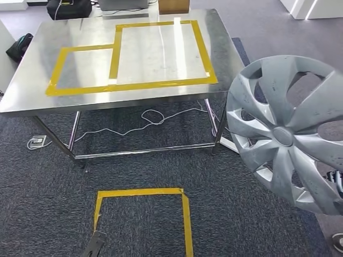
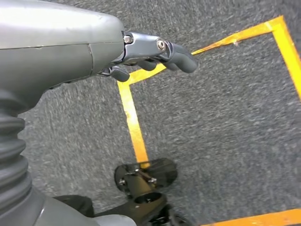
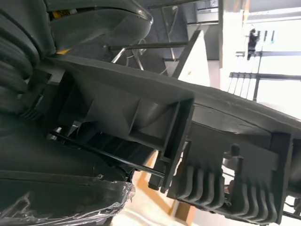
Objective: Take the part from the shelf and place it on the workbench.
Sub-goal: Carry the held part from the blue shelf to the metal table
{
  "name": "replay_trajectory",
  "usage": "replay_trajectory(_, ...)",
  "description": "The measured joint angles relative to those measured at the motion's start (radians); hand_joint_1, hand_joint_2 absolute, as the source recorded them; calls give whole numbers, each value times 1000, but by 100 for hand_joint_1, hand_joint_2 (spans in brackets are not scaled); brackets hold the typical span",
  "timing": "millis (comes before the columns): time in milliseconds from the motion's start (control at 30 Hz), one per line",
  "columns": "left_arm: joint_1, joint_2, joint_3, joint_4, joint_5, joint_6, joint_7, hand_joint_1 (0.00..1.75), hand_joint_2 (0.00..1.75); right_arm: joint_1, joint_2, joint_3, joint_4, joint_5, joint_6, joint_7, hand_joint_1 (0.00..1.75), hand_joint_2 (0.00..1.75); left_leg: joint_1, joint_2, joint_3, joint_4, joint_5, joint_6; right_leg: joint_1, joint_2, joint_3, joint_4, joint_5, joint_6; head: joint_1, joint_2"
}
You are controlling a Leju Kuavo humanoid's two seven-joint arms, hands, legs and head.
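The part is a silver wheel cover (image 1: 283, 134), held upright in the air at the right of the head view, to the right of and nearer than the steel workbench (image 1: 36, 85). Dark fingers of my right hand (image 1: 338, 183) grip its lower right rim. The right wrist view looks closely at the dark ribbed back of the wheel cover (image 3: 170, 122). My left hand (image 2: 156, 52) hangs over the grey carpet with its fingers stretched out and nothing in them.
The workbench top carries two joined rectangles of yellow tape (image 1: 162, 53). A yellow tape square (image 1: 141, 191) marks the carpet in front of it. A white cable (image 1: 151, 115) lies under the bench. A black bag (image 1: 68, 8) and a box (image 1: 173, 5) stand behind it.
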Motion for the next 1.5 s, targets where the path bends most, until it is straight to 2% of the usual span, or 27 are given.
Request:
replay_trajectory(67,-4,0,0,0,4,-1,-10,0,175,4,-11,-2,-4,7,-1,0,175,175,1,5,-17,40,-26,-9,-1,-1,4,1,-5,-15,-3,0)
replay_trajectory(100,-6,0,0,0,1,-3,-13,0,175,4,-15,-2,-6,10,-2,-1,175,175,1,8,-43,91,-51,-13,-1,-3,7,0,-7,-21,-4,0)
replay_trajectory(167,-9,0,-1,0,-9,-7,-17,0,175,0,-20,-1,-8,27,-11,-9,175,175,1,10,-124,235,-104,-16,0,-4,10,0,-12,-29,-6,0)
replay_trajectory(200,-9,-1,-2,0,-13,-8,-18,0,175,-3,-21,1,-8,41,-18,-16,175,175,0,10,-158,288,-113,-14,2,-5,13,0,-16,-31,-6,0)
replay_trajectory(233,-9,-3,-2,0,-15,-8,-18,0,175,-6,-21,5,-7,57,-27,-23,175,175,0,10,-176,305,-101,-12,3,-5,18,0,-20,-32,-6,0)
replay_trajectory(267,-10,-4,-2,0,-15,-9,-18,0,175,-9,-21,8,-7,70,-35,-30,175,175,-1,10,-173,282,-69,-7,4,-4,25,0,-25,-32,-7,0)
replay_trajectory(333,-12,-5,-2,0,-15,-9,-17,0,175,-14,-21,12,-7,85,-46,-38,175,175,-6,12,-125,155,19,7,6,-4,41,0,-36,-29,-6,0)
replay_trajectory(400,-15,-6,-2,0,-16,-10,-17,0,175,-20,-20,16,-6,99,-57,-49,175,175,-11,16,-78,47,56,17,9,-4,49,0,-48,-21,-5,0)
replay_trajectory(500,-18,-8,-5,0,-19,-12,-16,0,175,-30,-19,28,-6,149,-93,-92,175,175,-13,16,-64,14,42,20,9,-5,54,-9,-54,-3,-5,0)
replay_trajectory(567,-17,-8,-7,0,-23,-10,-9,0,175,-42,-7,35,-7,190,-131,-144,175,175,-9,14,-54,5,38,28,8,-7,46,13,-70,8,-2,0)
replay_trajectory(600,-16,-9,-8,0,-25,-8,-3,0,175,-53,6,38,-9,205,-152,-175,175,175,-7,13,-48,2,35,32,8,-7,23,56,-89,11,0,0)
replay_trajectory(667,-14,-9,-9,0,-30,-3,6,0,175,-78,46,43,-18,228,-189,-239,175,175,-7,12,-39,1,26,39,8,-8,-58,193,-138,16,4,0)
replay_trajectory(700,-12,-9,-10,0,-32,-1,9,0,175,-87,69,45,-25,239,-201,-269,175,175,-7,12,-33,1,20,40,8,-7,-97,252,-150,17,4,0)
replay_trajectory(733,-9,-9,-11,0,-34,0,11,0,175,-95,92,46,-35,253,-208,-296,175,175,-8,11,-24,1,13,40,8,-8,-122,279,-140,18,5,0)
replay_trajectory(767,-7,-8,-12,0,-36,2,13,0,175,-101,111,47,-47,269,-210,-319,175,175,-7,9,-13,1,5,39,8,-8,-127,266,-109,18,5,0)
replay_trajectory(833,-5,-8,-17,0,-38,3,14,0,175,-113,139,49,-77,303,-201,-354,175,175,-7,6,13,1,-13,33,7,-8,-88,145,-15,19,5,0)
replay_trajectory(867,-6,-7,-19,0,-39,3,14,0,175,-119,148,50,-89,315,-194,-363,175,175,-8,4,22,2,-22,28,7,-6,-61,84,15,19,5,0)
replay_trajectory(900,-8,-7,-22,0,-39,3,14,0,175,-126,154,51,-101,326,-185,-368,175,175,-10,3,27,4,-27,22,8,-5,-42,41,27,15,4,0)
replay_trajectory(1067,-13,-5,-26,0,-38,-1,14,0,175,-137,135,51,-125,387,-138,-351,175,175,-11,5,17,25,-51,0,7,-2,-22,12,3,-22,-5,0)
replay_trajectory(1133,-16,-5,-27,0,-36,-4,13,0,175,-147,105,50,-125,393,-126,-333,175,175,-9,9,-33,120,-94,-10,6,-3,-13,10,-5,-33,-9,0)
replay_trajectory(1200,-16,-5,-27,0,-34,-5,12,0,175,-159,74,50,-124,399,-123,-309,175,175,-6,10,-118,256,-136,-14,6,-3,-5,10,-14,-37,-10,0)
replay_trajectory(1233,-14,-5,-27,0,-31,-5,12,0,175,-163,59,50,-124,402,-123,-296,175,175,-5,10,-149,295,-134,-14,6,-3,1,10,-20,-37,-10,0)
replay_trajectory(1267,-13,-5,-27,0,-29,-5,11,0,175,-166,45,50,-123,405,-124,-286,175,175,-5,10,-161,297,-109,-12,6,-2,10,10,-27,-36,-10,0)
replay_trajectory(1300,-12,-5,-27,0,-28,-5,11,0,175,-168,32,50,-122,408,-124,-278,175,175,-5,10,-154,261,-65,-9,6,-2,22,10,-35,-34,-10,0)
replay_trajectory(1367,-12,-5,-27,0,-26,-5,10,0,175,-173,12,50,-121,410,-125,-272,175,175,-7,11,-111,139,22,0,8,-2,43,9,-53,-26,-10,0)
replay_trajectory(1433,-13,-5,-27,0,-24,-3,10,0,175,-180,-4,50,-121,417,-136,-263,175,175,-10,11,-72,51,39,9,10,-1,55,5,-66,-14,-9,0)
replay_trajectory(1500,-13,-6,-27,0,-19,0,9,0,175,-180,-20,47,-120,434,-160,-245,175,175,-10,10,-58,26,19,18,11,-1,64,-2,-67,0,-9,0)
